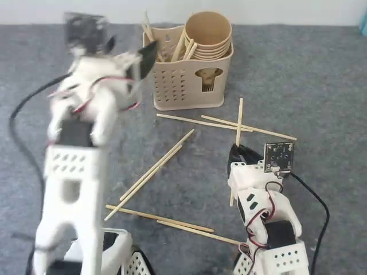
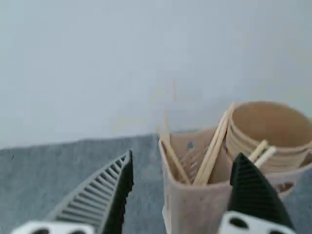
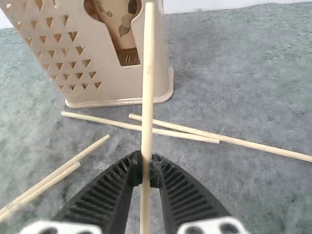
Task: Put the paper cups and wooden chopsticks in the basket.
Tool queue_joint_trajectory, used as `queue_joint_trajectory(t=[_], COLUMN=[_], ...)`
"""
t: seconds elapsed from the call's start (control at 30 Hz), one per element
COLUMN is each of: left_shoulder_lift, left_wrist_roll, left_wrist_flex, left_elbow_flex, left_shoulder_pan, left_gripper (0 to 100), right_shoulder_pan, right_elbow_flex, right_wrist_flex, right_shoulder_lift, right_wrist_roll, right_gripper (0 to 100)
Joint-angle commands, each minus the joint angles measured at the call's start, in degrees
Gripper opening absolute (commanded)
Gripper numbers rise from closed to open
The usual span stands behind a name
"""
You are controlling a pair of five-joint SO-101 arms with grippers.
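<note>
A beige perforated basket point(image 1: 186, 86) stands at the back of the grey carpet. It holds a stack of paper cups point(image 1: 207, 31) and a few wooden chopsticks point(image 1: 150, 34). My left gripper point(image 1: 137, 54) hangs open in the air just left of the basket point(image 2: 195, 209), at rim height, with nothing between its fingers point(image 2: 117, 190). My right gripper point(image 1: 237, 152) is low in front of the basket, shut on a chopstick point(image 1: 239, 120). That chopstick point(image 3: 147, 73) points from the right gripper point(image 3: 146, 163) toward the basket point(image 3: 48, 44).
Several loose chopsticks lie on the carpet: two crossed ones point(image 1: 198, 121) under the held stick, a pair point(image 1: 155, 166) in the middle, and two point(image 1: 157, 217) near the arm bases. A black cable point(image 1: 318, 200) trails beside the right arm.
</note>
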Motion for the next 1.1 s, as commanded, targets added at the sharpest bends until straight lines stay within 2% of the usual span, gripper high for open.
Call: queue_joint_trajectory(t=[0.0,0.1,0.27,0.4,0.5,0.63,0.77,0.93,1.07], left_shoulder_lift=[-12.6,-18.8,-25.1,-25.4,-23.6,-19.2,-13.4,-5.8,0.1], left_wrist_roll=[5.5,7.6,8.0,8.2,7.9,7.9,7.7,7.9,8.0], left_wrist_flex=[12.8,8.8,-8.3,-20.6,-29.0,-34.5,-39.6,-40.1,-40.1], left_elbow_flex=[7.9,20.2,42.9,53.6,59.0,60.1,59.3,55.0,51.2], left_shoulder_pan=[-5.2,-8.8,-9.5,-9.4,-6.6,-5.5,-6.0,-7.6,-7.7], left_gripper=[25,18,11,9,9,9,9,9,9], right_shoulder_pan=[0.1,0.1,0.1,0.0,-1.9,-6.9,-11.9,-14.5,-16.3], right_elbow_flex=[-6.9,-11.5,-19.2,-21.9,-21.7,-21.9,-23.2,-30.3,-39.9], right_wrist_flex=[0.3,0.0,-1.3,-8.2,-17.2,-29.3,-43.1,-56.5,-61.4], right_shoulder_lift=[-0.9,-0.6,-0.3,-0.3,-0.2,2.8,13.1,29.7,43.4], right_wrist_roll=[1.2,1.3,5.5,7.8,8.6,8.6,11.6,13.0,12.7], right_gripper=[0.7,0.7,0.7,0.7,0.7,0.9,0.9,0.9,0.9])
